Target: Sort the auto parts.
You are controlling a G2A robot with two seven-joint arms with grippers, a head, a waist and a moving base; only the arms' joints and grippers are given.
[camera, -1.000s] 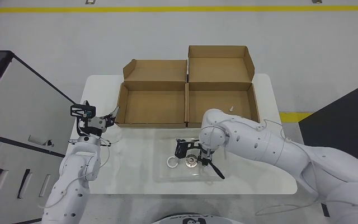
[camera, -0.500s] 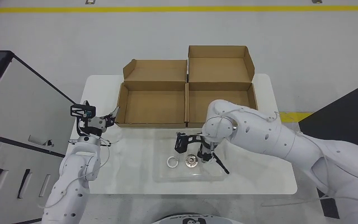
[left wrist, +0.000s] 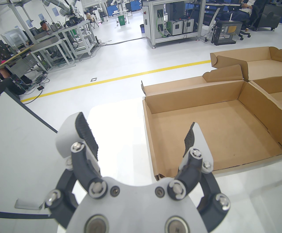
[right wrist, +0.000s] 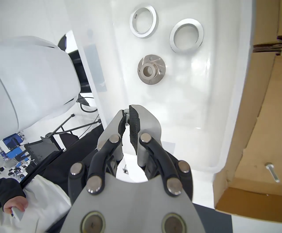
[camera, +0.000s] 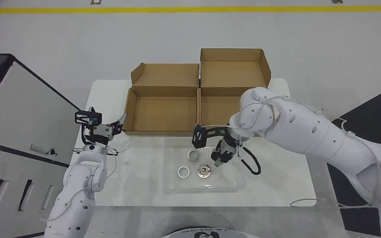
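Note:
My right gripper (right wrist: 127, 114) is shut on a small threaded screw (right wrist: 126, 119). It hangs over the shallow clear tray (camera: 174, 187), near the side facing the cardboard boxes, and also appears from above as the right gripper (camera: 222, 157). In the tray lie two metal rings (right wrist: 143, 21) (right wrist: 186, 35) and a round flange (right wrist: 151, 68); the top view shows the rings (camera: 193, 155) (camera: 183, 172) and the flange (camera: 204, 172). My left gripper (left wrist: 141, 141) is open and holds nothing, at the table's left side beside the left box (left wrist: 209, 125).
Two open cardboard boxes (camera: 164, 113) (camera: 235, 89) stand side by side behind the tray. A bolt (right wrist: 272, 172) lies in the right box (right wrist: 253, 132). My right arm spans the table's right half.
My right arm has risen, lifting its gripper higher over the tray. One ring it covered now shows. The left arm has kept still.

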